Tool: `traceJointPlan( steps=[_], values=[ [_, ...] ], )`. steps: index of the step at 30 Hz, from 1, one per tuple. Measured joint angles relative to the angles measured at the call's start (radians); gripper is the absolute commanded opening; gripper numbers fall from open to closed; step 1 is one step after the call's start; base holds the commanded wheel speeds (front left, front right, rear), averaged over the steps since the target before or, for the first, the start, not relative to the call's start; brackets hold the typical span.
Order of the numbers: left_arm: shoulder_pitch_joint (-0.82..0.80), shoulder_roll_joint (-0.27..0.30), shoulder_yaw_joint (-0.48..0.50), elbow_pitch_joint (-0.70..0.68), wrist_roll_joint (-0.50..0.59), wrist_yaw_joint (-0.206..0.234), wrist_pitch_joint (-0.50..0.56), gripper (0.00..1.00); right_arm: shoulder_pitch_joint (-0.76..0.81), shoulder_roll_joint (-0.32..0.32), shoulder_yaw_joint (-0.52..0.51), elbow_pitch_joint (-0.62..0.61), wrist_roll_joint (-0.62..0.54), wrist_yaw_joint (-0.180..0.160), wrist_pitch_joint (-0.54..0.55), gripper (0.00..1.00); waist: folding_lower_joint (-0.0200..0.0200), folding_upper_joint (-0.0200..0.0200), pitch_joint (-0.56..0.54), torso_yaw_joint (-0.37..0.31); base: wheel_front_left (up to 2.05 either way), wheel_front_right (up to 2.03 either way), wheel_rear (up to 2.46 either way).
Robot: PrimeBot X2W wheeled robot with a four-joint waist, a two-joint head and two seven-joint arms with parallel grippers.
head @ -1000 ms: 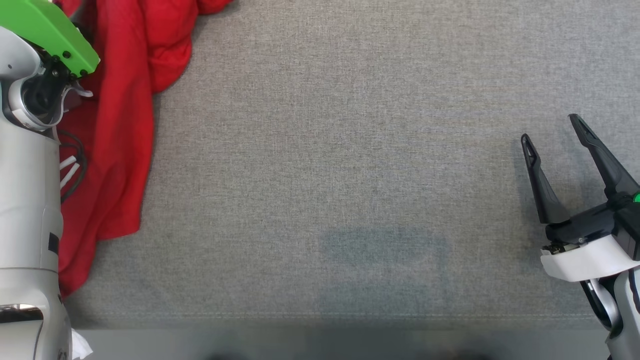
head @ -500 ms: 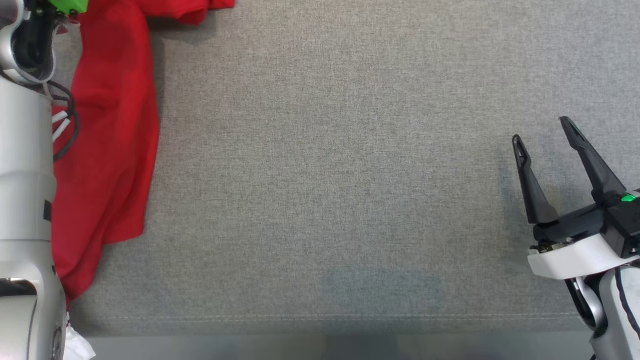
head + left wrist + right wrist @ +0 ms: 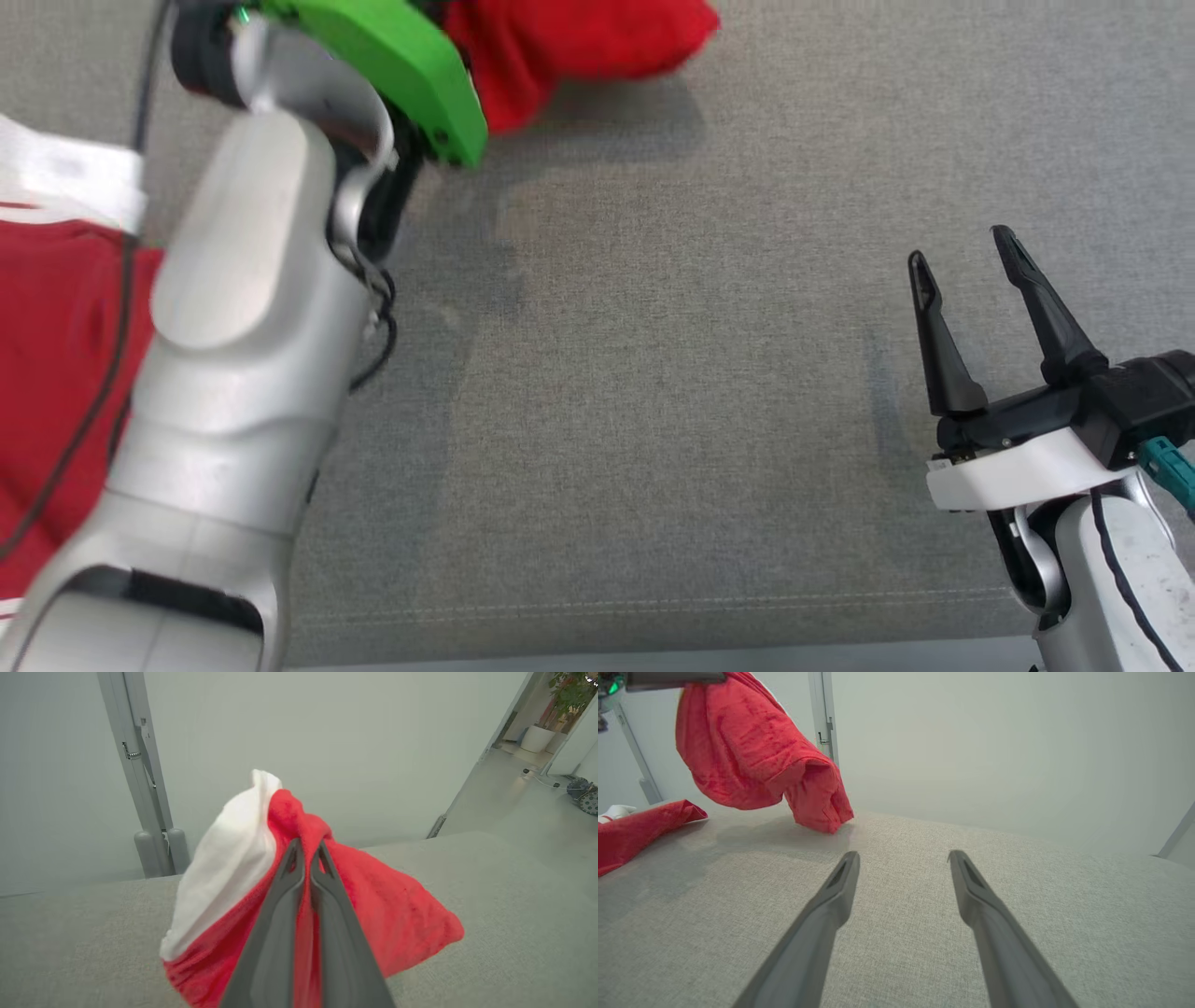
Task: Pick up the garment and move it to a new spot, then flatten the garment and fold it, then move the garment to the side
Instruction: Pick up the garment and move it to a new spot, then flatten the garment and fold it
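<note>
grey fabric covers the work surface in the head view. the left arm reaches toward the far left, and past its green wrist cover the red garment hangs bunched above the fabric. more red cloth with a white band lies at the left edge. the right gripper sits at the near right, fingers spread wide, holding nothing. in the left wrist view the left gripper is pinched tight on a red and white fold of the garment. in the right wrist view the garment dangles at the far left, its lowest corner at or just above the surface; which, i cannot tell.
</note>
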Motion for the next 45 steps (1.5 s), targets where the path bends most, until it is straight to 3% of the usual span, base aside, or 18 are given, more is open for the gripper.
traceJointPlan(
  steps=[15, 27, 29, 31, 32, 33, 34, 45],
  values=[
    [0.495, 0.044, -0.318, -0.115, -0.273, 0.0, 0.009, 0.0, 0.033, 0.032, 0.018, 0.064, 0.008, -0.007, 0.0, 1.0, 0.0, 0.0, -0.14, -0.077, 0.0, 0.0, 0.0],
    [0.69, 0.055, -0.403, -0.201, -0.399, 0.0, -0.009, 0.0, 0.109, 0.031, 0.001, 0.082, 0.013, -0.009, 0.0, 1.0, 0.0, 0.0, -0.255, -0.107, 0.0, 0.0, 0.0],
    [0.716, 0.056, -0.429, -0.212, -0.418, 0.0, -0.002, 0.07, 0.12, 0.031, -0.001, 0.082, 0.014, -0.009, 0.0, 1.0, 0.0, 0.0, -0.271, -0.104, 0.0, 0.0, 0.0],
    [0.745, 0.056, -0.453, -0.221, -0.431, 0.0, 0.01, 0.29, 0.133, 0.031, -0.001, 0.082, 0.014, -0.009, 0.0, 1.0, 0.0, 0.0, -0.285, -0.099, 0.0, 0.0, 0.0],
    [0.76, 0.056, -0.456, -0.223, -0.432, 0.0, 0.01, 0.45, 0.139, 0.031, 0.0, 0.082, 0.014, -0.009, 0.0, 1.0, 0.0, 0.0, -0.29, -0.095, 0.0, 0.0, 0.0],
    [0.773, 0.056, -0.456, -0.222, -0.432, 0.0, 0.008, 0.8, 0.144, 0.031, 0.002, 0.081, 0.014, -0.008, 0.0, 1.0, 0.0, 0.0, -0.294, -0.091, 0.0, 0.0, 0.0],
    [0.781, 0.057, -0.454, -0.22, -0.429, 0.0, 0.007, 1.0, 0.146, 0.032, 0.004, 0.081, 0.014, -0.008, 0.0, 1.0, 0.0, 0.0, -0.297, -0.086, 0.0, 0.0, 0.0],
    [0.79, 0.059, -0.417, -0.261, -0.431, 0.024, -0.049, 1.0, 0.15, 0.026, 0.011, 0.068, 0.014, -0.006, 0.0, 1.0, 0.0, 0.0, -0.298, -0.038, 0.0, 0.0, 0.0]
  ],
)
